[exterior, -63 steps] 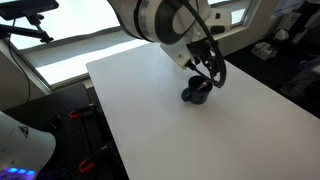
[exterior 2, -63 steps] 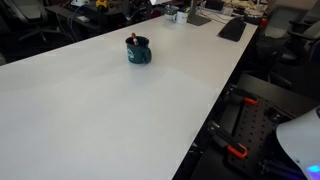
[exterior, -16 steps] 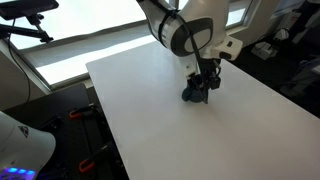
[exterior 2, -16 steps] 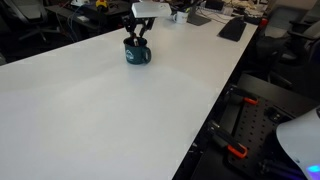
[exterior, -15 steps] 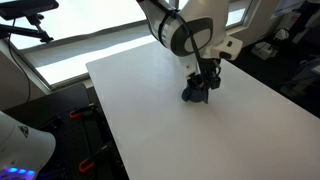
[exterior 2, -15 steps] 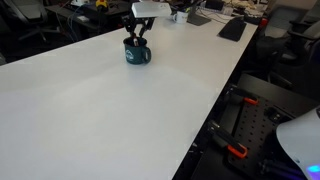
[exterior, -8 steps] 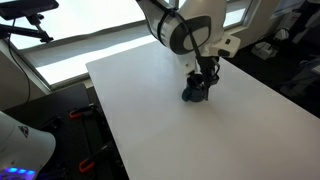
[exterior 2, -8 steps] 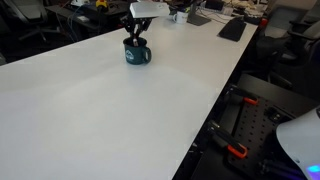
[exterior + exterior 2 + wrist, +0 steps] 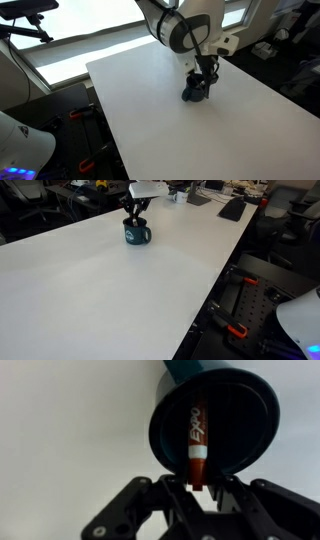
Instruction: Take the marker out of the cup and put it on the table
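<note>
In the wrist view the marker stands inside the cup. It is red with white lettering along its side, and it leans against the part of the cup wall that is nearest to the camera. Its long axis runs from the bottom of the cup up toward the fingers, so its near end comes out over the rim and lies just between them. The fingers sit one on each side of this end, and their closing line goes across the marker's axis, which I judge a good arrangement for a pinch. The gap between them looks narrow, hardly wider than the marker. Most likely they already press on it, though the tip is dark and blurred there. In both exterior views the cup stands upright on the white bench with the fingers directly above its opening, and the marker can just be made out in the second. The marker is not yet out of the cup. The next move probably needs a firm grip and a lift along the marker's own axis, so that the cup is not tipped.
</note>
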Available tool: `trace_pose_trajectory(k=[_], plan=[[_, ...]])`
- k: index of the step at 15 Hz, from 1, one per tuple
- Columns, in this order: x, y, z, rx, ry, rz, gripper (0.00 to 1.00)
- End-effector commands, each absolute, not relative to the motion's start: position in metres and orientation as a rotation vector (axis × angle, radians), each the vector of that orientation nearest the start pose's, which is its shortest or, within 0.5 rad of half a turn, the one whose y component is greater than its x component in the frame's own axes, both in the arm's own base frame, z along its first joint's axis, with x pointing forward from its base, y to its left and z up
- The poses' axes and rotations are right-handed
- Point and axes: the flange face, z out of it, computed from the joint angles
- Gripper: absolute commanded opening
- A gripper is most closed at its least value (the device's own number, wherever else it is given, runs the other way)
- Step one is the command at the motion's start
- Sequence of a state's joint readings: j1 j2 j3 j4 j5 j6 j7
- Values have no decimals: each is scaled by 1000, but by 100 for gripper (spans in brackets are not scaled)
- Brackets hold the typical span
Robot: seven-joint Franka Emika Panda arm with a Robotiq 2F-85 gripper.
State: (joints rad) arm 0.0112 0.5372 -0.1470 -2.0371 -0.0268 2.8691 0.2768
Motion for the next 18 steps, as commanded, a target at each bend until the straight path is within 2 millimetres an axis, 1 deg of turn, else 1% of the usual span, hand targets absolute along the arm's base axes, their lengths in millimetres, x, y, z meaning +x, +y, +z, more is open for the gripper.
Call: trace_pose_trajectory(k=[1,3,6,10,12,14,17,18], plan=[[627,-72,221,-3155,514,-457,6],[632,-71,231,-3175,502,-474,6],[640,-71,241,-3211,473,-501,6],[652,-78,261,-3245,452,-559,6],[659,-80,279,-3237,450,-632,6],[666,-81,301,-3223,448,-704,6],[673,-81,346,-3191,465,-791,6],[675,-85,362,-3179,495,-806,6]])
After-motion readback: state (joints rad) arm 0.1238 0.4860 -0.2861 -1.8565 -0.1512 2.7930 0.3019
